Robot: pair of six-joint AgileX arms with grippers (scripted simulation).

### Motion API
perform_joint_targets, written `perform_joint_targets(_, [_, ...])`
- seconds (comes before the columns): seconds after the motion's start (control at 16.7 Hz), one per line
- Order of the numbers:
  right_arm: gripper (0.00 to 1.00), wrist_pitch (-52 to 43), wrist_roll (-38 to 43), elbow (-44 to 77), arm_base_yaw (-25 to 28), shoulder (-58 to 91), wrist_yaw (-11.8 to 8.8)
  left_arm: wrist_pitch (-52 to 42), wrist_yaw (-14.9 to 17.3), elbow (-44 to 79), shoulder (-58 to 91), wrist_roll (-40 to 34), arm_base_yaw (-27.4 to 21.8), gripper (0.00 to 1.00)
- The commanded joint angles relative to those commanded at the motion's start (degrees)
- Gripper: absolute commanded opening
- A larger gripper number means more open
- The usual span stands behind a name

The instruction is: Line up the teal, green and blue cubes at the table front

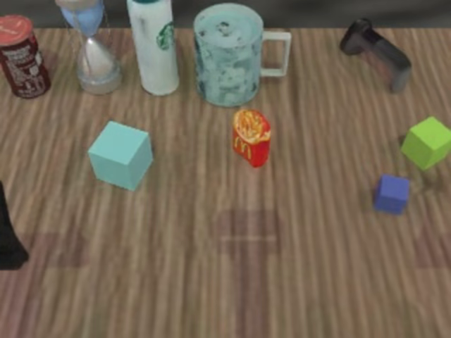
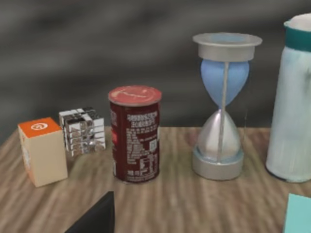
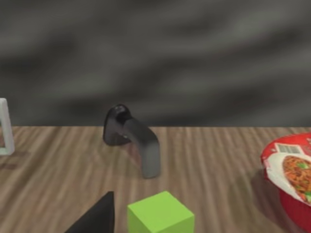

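The large teal cube [image 1: 120, 155] sits left of centre on the wooden table [image 1: 211, 282], and its corner [image 2: 299, 216] shows in the left wrist view. At the right edge stands the green cube [image 1: 426, 142], with the small blue cube [image 1: 391, 193] just in front of it. My left arm [image 1: 8, 236] is parked at the left edge; one dark finger [image 2: 97, 218] shows, off to the side, with nothing held. My right gripper is outside the top view. Its one visible finger [image 3: 97, 216] stands beside the green cube [image 3: 160, 216], apart from it.
Along the back stand a red can [image 1: 23, 58], an hourglass [image 1: 94, 49], a white bottle [image 1: 153, 46], a speckled teal mug [image 1: 229, 55] and a black handheld scanner [image 1: 377, 53]. A fries box [image 1: 251, 136] stands mid-table. A red noodle bowl [image 3: 291, 174] lies near the green cube.
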Motion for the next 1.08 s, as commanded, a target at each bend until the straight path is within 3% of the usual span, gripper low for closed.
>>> perform_joint_targets(0.24, [1.0, -1.24, -1.17, 1.72, 0.35, 1.74, -0.05, 0.0, 0.0, 0.0, 0.0, 0.0, 0.0, 1.0])
perform_joint_targets(0.48, [1.0, -8.09, -7.64, 11.69, 2.0, 12.59, -0.08, 0.0, 0.0, 0.0, 0.0, 0.0, 0.0, 1.0])
perform_joint_targets(1.08, [1.0, -38.37, -35.51, 52.55, 8.77, 70.22, 0.29, 0.0, 0.0, 0.0, 0.0, 0.0, 0.0, 1.0])
